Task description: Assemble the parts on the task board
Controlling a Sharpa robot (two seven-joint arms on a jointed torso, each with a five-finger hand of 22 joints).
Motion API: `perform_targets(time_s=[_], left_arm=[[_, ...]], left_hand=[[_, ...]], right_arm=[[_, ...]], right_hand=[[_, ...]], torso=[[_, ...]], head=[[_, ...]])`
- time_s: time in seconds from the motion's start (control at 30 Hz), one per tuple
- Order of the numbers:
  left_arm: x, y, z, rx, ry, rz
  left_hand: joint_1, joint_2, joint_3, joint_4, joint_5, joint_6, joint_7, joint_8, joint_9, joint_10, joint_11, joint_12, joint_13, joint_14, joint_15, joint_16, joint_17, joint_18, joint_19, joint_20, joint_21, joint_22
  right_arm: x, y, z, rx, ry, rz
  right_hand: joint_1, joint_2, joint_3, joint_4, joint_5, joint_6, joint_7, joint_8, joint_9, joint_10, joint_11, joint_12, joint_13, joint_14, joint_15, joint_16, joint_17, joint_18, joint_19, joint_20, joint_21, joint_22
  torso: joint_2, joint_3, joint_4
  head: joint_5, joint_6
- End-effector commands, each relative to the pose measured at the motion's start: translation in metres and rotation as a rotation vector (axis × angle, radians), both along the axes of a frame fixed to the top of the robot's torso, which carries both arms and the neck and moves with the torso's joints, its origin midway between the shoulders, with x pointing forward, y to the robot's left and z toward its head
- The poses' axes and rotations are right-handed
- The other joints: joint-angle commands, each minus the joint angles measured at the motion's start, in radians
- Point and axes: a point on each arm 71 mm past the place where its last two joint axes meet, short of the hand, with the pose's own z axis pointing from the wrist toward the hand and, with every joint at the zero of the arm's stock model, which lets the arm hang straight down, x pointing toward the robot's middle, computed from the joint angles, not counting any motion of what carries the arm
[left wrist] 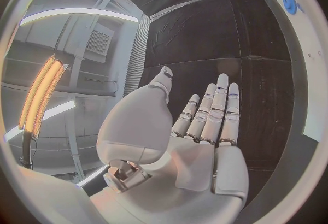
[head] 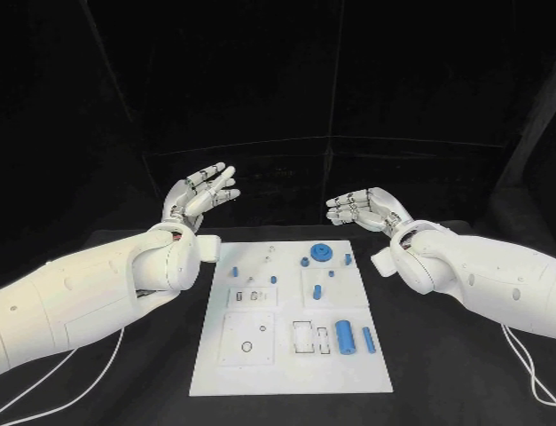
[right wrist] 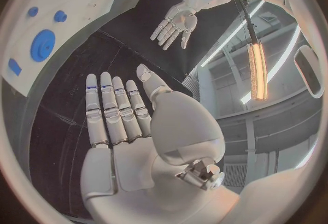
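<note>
Both robot hands raised over the far edge of the black surface, nothing held.

I see my left robot hand (head: 201,197) and right robot hand (head: 367,209) spread and empty, apparently poised to start. The white task board (head: 291,373) lies between my arms; its blue parts, among them a round disc (head: 320,254) and a cylinder (head: 344,335), sit unassembled.

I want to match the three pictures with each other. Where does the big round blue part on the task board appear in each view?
Head view: the big round blue part lies near the far edge of the task board, between the two hands.
Left wrist view: it sits on the board strip at the circle's rim.
Right wrist view: it lies on the board.
Shared landmark: the task board's white far edge.
</note>
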Motion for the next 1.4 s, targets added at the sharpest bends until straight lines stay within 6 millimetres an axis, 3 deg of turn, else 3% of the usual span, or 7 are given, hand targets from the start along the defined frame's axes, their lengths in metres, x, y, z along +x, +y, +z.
perform_targets(time_s=[0.03, 0.2, 0.4, 0.6, 0.93, 1.13, 1.4], left_arm=[[-0.003, -0.001, 0.003, -0.029, -0.006, -0.025], [-0.013, -0.004, 0.007, -0.041, 0.0, -0.057], [-0.027, -0.006, 0.013, -0.023, -0.009, -0.106], [-0.037, -0.014, 0.018, -0.023, -0.022, -0.16], [-0.049, -0.026, 0.019, -0.037, -0.021, -0.217], [-0.052, -0.029, 0.02, -0.043, -0.019, -0.233], [-0.053, -0.03, 0.02, -0.046, -0.018, -0.239]], left_hand=[[0.032, -0.003, 0.001, -0.028, 0.004, 0.056, 0.068, 0.011, 0.004, 0.017, -0.004, 0.006, -0.003, 0.014, -0.004, 0.007, -0.001, 0.015, 0.011, 0.0, 0.003, -0.001], [0.099, 0.005, 0.005, -0.092, 0.005, 0.28, 0.078, 0.059, 0.023, 0.106, -0.038, 0.041, 0.0, 0.071, -0.029, 0.029, -0.001, 0.033, 0.035, -0.003, 0.008, -0.003], [0.136, 0.03, 0.02, -0.141, 0.004, 0.384, 0.051, 0.077, 0.019, 0.23, -0.078, 0.062, -0.001, 0.207, -0.078, 0.072, 0.017, 0.038, 0.207, -0.045, 0.086, 0.024], [0.148, 0.05, 0.053, -0.164, 0.004, 0.429, 0.037, 0.065, 0.01, 0.306, -0.099, 0.034, -0.006, 0.285, -0.106, 0.061, 0.033, 0.037, 0.279, -0.075, 0.106, 0.026], [0.122, 0.041, 0.078, -0.169, 0.004, 0.444, 0.037, 0.041, 0.008, 0.342, -0.102, -0.009, -0.006, 0.32, -0.113, 0.035, 0.046, 0.035, 0.303, -0.082, 0.104, 0.021], [0.109, 0.032, 0.08, -0.17, 0.004, 0.443, 0.039, 0.029, 0.008, 0.34, -0.1, -0.028, -0.006, 0.335, -0.113, 0.03, 0.053, 0.035, 0.314, -0.084, 0.105, 0.019], [0.104, 0.028, 0.081, -0.171, 0.004, 0.442, 0.04, 0.023, 0.008, 0.337, -0.098, -0.037, -0.006, 0.341, -0.113, 0.027, 0.057, 0.035, 0.319, -0.084, 0.105, 0.018]], right_arm=[[0.001, 0.0, 0.006, -0.161, -0.087, 0.036], [0.004, 0.001, 0.018, -0.298, -0.116, 0.06], [0.006, 0.011, 0.034, -0.513, -0.149, 0.1], [0.005, 0.027, 0.042, -0.701, -0.203, 0.142], [0.003, 0.045, 0.042, -0.901, -0.246, 0.184], [0.005, 0.049, 0.045, -0.963, -0.247, 0.191], [0.007, 0.053, 0.045, -1.004, -0.233, 0.204]], right_hand=[[0.024, -0.022, 0.074, -0.012, -0.008, 0.106, -0.012, -0.015, -0.001, 0.136, -0.031, -0.016, 0.002, 0.168, -0.045, 0.003, 0.007, 0.013, 0.11, -0.04, 0.065, 0.019], [0.041, -0.047, 0.117, -0.013, -0.011, 0.141, -0.026, -0.02, 0.0, 0.189, -0.049, -0.027, 0.003, 0.24, -0.071, 0.008, 0.018, 0.011, 0.168, -0.075, 0.132, 0.052], [0.045, -0.079, 0.141, -0.008, -0.043, 0.178, -0.047, -0.03, 0.0, 0.264, -0.079, -0.038, 0.005, 0.4, -0.12, 0.066, 0.068, 0.009, 0.234, -0.127, 0.294, 0.147], [0.031, -0.103, 0.15, -0.007, -0.043, 0.202, -0.062, -0.036, 0.0, 0.304, -0.099, -0.046, 0.007, 0.483, -0.144, 0.12, 0.124, 0.009, 0.258, -0.153, 0.4, 0.21], [-0.019, -0.132, 0.164, 0.003, -0.067, 0.203, -0.066, -0.047, -0.001, 0.266, -0.097, -0.055, 0.005, 0.5, -0.149, 0.213, 0.21, 0.009, 0.258, -0.158, 0.479, 0.257], [-0.035, -0.147, 0.16, 0.008, -0.072, 0.184, -0.07, -0.049, -0.002, 0.238, -0.096, -0.053, 0.006, 0.506, -0.149, 0.257, 0.243, 0.01, 0.268, -0.157, 0.499, 0.266], [-0.037, -0.156, 0.155, 0.013, -0.085, 0.159, -0.069, -0.048, -0.001, 0.193, -0.09, -0.051, 0.006, 0.5, -0.146, 0.299, 0.277, 0.01, 0.269, -0.154, 0.515, 0.273]], torso=[[0.018, -0.0025, 0.0002], [0.038, -0.0055, 0.0137], [0.074, -0.0095, 0.0247], [0.099, -0.0133, 0.0338], [0.135, -0.0186, 0.0497], [0.15, -0.0176, 0.0531], [0.16, -0.0187, 0.0513]], head=[[-0.002, 0.004], [-0.014, 0.008], [-0.02, 0.017], [-0.021, 0.025], [-0.037, 0.038], [-0.045, 0.043], [-0.046, 0.05]])
